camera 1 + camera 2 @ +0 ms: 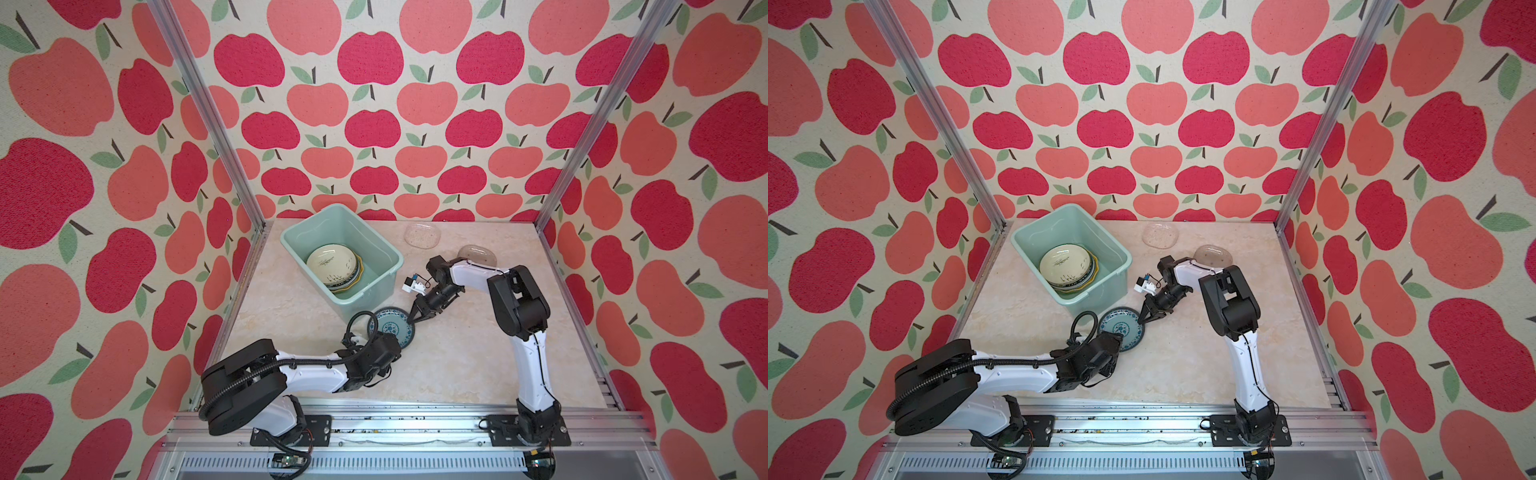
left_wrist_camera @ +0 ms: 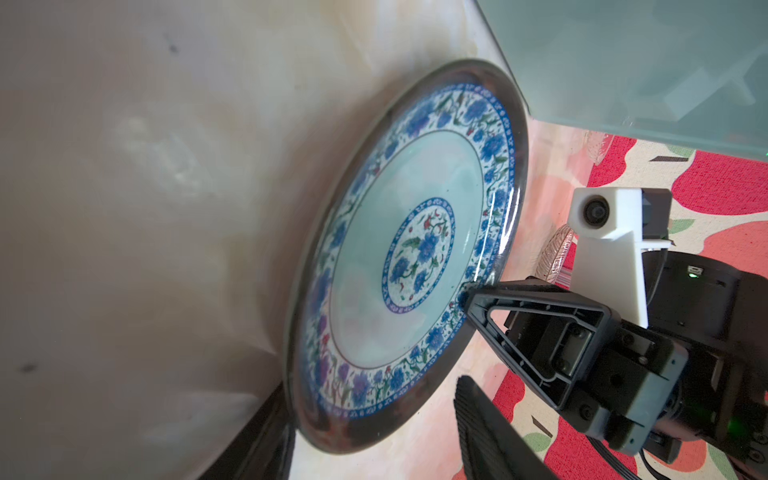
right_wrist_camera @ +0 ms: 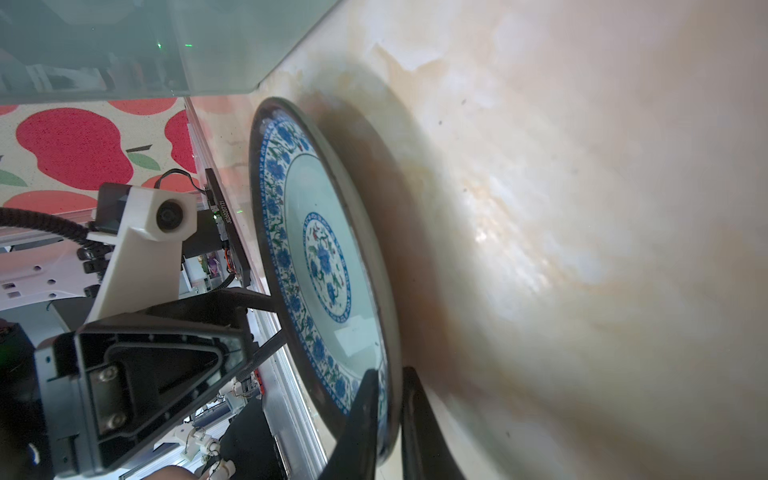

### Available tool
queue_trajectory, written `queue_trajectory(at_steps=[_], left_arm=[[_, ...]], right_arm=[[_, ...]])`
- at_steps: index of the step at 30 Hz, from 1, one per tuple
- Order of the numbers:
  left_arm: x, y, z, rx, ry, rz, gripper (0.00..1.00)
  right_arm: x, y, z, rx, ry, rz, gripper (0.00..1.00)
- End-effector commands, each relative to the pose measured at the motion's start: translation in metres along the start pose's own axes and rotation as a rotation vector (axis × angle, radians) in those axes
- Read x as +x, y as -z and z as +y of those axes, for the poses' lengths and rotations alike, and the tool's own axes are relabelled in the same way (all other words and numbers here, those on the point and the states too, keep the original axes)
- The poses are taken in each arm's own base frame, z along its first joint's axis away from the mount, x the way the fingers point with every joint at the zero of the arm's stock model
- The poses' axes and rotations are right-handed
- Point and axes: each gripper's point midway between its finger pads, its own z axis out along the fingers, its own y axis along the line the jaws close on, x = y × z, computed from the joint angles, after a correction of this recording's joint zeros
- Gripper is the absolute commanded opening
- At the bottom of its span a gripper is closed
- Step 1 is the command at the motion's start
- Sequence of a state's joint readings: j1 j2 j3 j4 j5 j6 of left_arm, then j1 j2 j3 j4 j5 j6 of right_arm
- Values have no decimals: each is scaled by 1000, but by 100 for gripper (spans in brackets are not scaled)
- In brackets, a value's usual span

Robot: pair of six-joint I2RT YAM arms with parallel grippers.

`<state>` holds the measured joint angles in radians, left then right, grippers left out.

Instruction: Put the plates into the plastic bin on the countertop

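Though pinched at rim by right gripper, with left gripper spread astride opposite edge, could slip free: round teal floral-patterned ceramic plate, tipped up just beside front corner of pale mint-green rectangular plastic bin, glossy; might clip bin wall on lift.

— You want room?
— You have bare beige marble countertop at front right.
— Your obstacle?
— The pale mint-green plastic bin, just behind the round teal patterned plate.
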<state>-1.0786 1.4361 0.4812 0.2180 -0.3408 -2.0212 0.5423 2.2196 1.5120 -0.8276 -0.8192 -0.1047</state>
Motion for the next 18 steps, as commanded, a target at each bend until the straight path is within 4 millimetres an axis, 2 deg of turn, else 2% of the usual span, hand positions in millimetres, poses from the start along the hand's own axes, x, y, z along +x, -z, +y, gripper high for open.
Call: queue_trajectory(at_steps=[1,7,12,18], left_arm=[[-6,-1,13,-40,-39,-14,62],[-4,9,8,-46,-45,-14,67],[-3,40,-4,-76,-98,-32,75],[-3,78,-17,-107,-187,-30,77]], right_arm=[[2,7,9,7,7,-9,7],[5,12,9,20,-26,-19,0],[12,30,14,23,-90,-55,0],[33,55,14,75,-187,-93,0]])
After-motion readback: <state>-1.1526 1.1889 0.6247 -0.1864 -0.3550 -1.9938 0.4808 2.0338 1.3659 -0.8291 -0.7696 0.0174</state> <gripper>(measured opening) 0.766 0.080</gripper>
